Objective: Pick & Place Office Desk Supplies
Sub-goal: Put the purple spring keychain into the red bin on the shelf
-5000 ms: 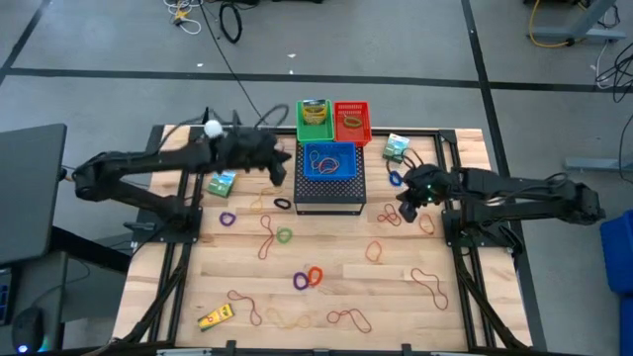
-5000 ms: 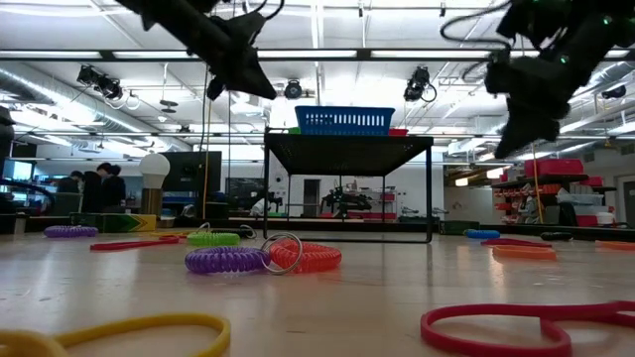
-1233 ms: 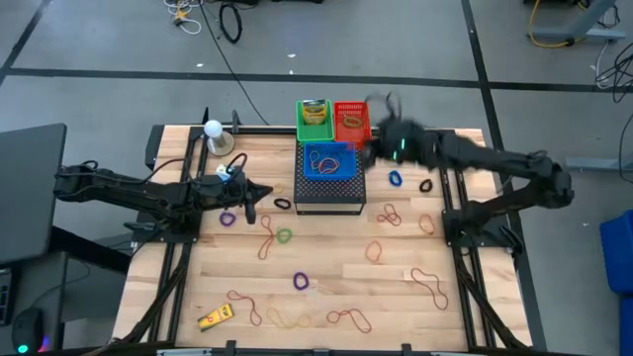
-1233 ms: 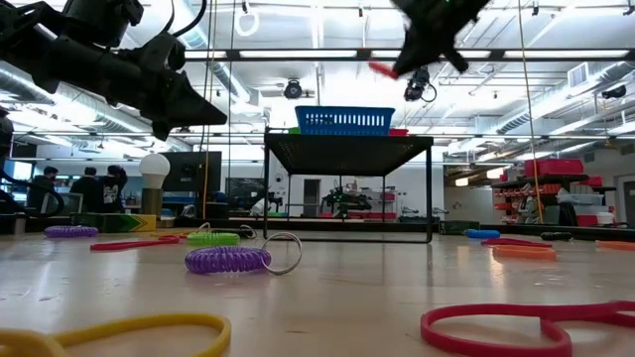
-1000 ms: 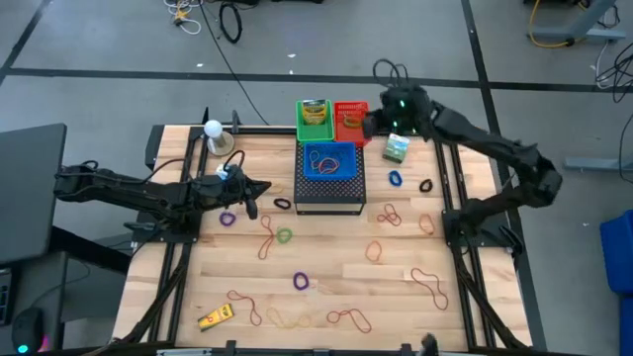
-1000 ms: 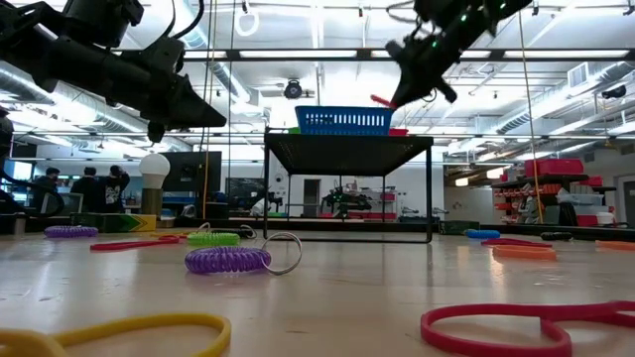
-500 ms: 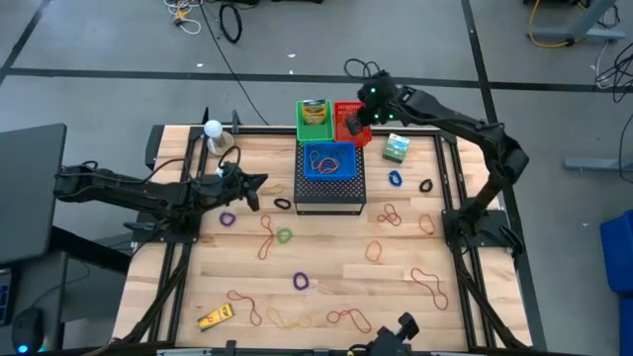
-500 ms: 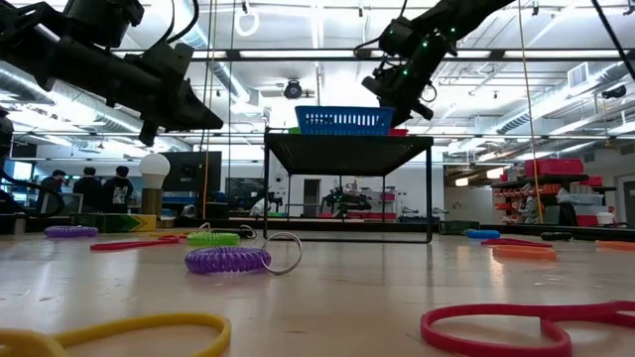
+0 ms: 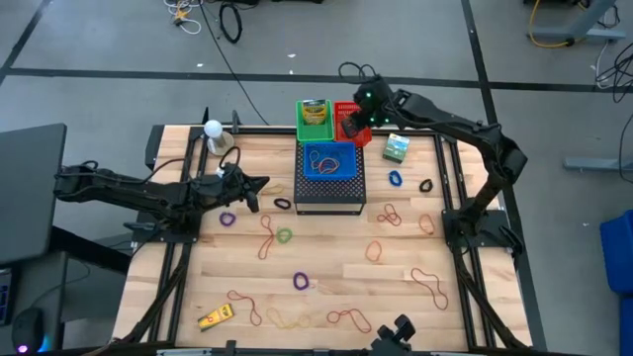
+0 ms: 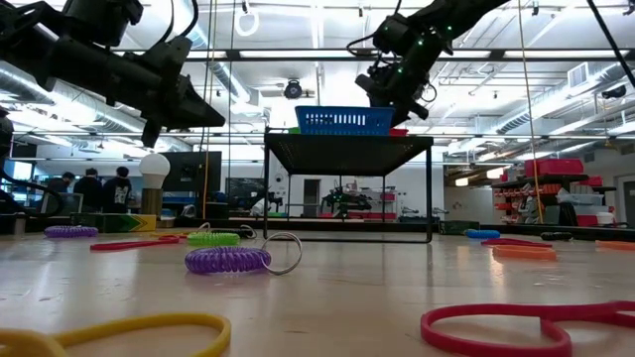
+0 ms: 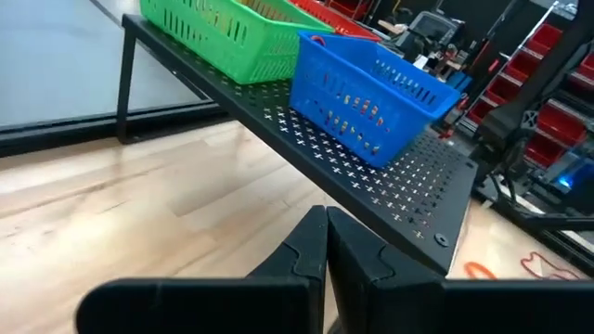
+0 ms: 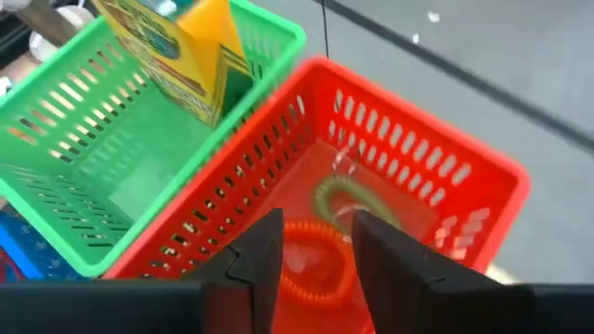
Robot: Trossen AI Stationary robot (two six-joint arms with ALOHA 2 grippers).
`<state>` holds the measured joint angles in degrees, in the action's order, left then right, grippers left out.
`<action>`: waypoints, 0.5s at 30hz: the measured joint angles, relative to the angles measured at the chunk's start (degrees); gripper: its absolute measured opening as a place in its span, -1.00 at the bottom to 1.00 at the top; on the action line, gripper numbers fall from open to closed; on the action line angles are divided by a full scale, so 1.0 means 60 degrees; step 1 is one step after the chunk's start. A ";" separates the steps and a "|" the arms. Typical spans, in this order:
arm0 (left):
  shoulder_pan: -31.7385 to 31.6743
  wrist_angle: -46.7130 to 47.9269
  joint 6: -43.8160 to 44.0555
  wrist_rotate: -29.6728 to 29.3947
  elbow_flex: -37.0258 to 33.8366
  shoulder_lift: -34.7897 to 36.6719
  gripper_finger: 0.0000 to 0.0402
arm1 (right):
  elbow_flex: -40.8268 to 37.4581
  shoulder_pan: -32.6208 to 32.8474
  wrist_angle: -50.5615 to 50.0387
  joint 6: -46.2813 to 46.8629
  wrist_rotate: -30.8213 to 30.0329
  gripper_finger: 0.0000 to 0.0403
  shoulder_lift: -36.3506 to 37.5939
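High view: right gripper (image 9: 350,121) is hovering over the red basket (image 9: 353,126) at the table's 12 o'clock edge, beside the green basket (image 9: 314,121) and behind the blue basket (image 9: 328,160) on the black mesh stand (image 9: 329,195). Right wrist view is showing its fingers (image 12: 262,249) parted and empty, with an orange coil ring (image 12: 311,263) and a greenish ring (image 12: 344,199) lying on the basket floor below.

Left gripper (image 9: 255,185) is waiting at 9 o'clock of the stand, fingers pressed together with nothing between them, near a black ring (image 9: 283,204).

Remaining supplies are lying scattered: rubber bands (image 9: 428,284) toward 5 o'clock, purple ring (image 9: 301,282) near centre, yellow item (image 9: 215,317) at 7 o'clock, green box (image 9: 397,148) at 1 o'clock.

Risks, as I judge them:
- Fingers are sitting low near the red rim; a careless retreat could be snagging the lattice and shifting the basket.
- Thin bands may be slipping from a pinch.
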<state>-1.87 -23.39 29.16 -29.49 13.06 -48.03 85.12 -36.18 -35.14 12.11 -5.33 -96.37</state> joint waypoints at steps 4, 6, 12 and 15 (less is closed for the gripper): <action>0.0000 -0.0321 -0.0571 -0.0429 0.0000 0.0000 -0.95 | 0.0000 -0.0066 0.0106 -0.0927 0.0174 -0.35 0.0330; -0.0015 -0.0591 -0.0516 -0.0818 0.0000 0.0000 -0.96 | 0.0000 -0.0073 0.0113 -0.1457 0.0425 -0.44 0.0653; 0.0009 -0.0603 -0.0414 -0.1566 0.0000 0.0000 -0.96 | -0.0893 -0.0070 0.1218 -0.2146 0.1667 -0.89 0.1795; 0.0011 -0.0534 -0.0254 -0.1699 0.0032 0.0000 -0.97 | -0.2051 -0.0073 0.2476 -0.2166 0.2060 -0.95 0.2449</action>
<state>-1.80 -26.60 27.64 -39.68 13.25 -48.03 72.81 -36.62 -20.28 -0.89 7.03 -81.67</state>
